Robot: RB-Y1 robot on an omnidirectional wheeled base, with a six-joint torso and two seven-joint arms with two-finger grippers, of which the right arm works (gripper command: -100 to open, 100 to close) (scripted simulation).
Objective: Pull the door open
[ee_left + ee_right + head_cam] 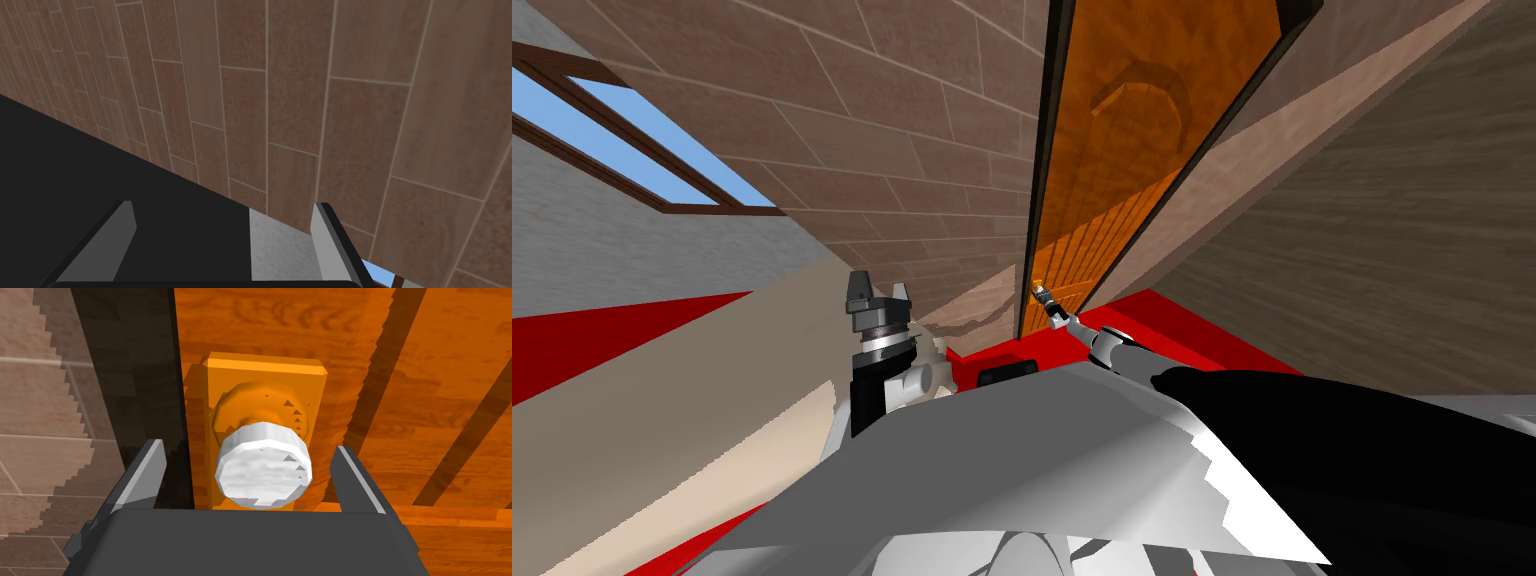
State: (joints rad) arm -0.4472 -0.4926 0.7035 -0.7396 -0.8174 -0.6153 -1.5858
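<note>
Reaching the right gripper [1044, 297] forward to the orange, wood-grained door [1112, 150], at the door's left edge, just beside the dark frame strip [1039, 150]. Holding that gripper [248, 445] wide open, with one thin grey finger on each side of the round white door knob [263, 465], leaving a gap on both sides and touching it with neither finger. Seeing the knob standing out from a raised orange rectangular plate [265, 373] on the door [425, 388], with the dark frame strip [135, 388] just left of the plate and the brown tiled wall [40, 413] beyond it. Holding the left gripper [877, 290] raised to the left of the door, well apart from the knob, and pointing it at the same brown tiled wall [912, 130]. Showing this gripper [222, 203] open too, fingers spread with nothing between them, in front of the wall [300, 100]. Standing on a red floor [1172, 315] running up to the foot of the door, with a blue-paned, brown-framed window [632, 140] lying far off to the left.
</note>
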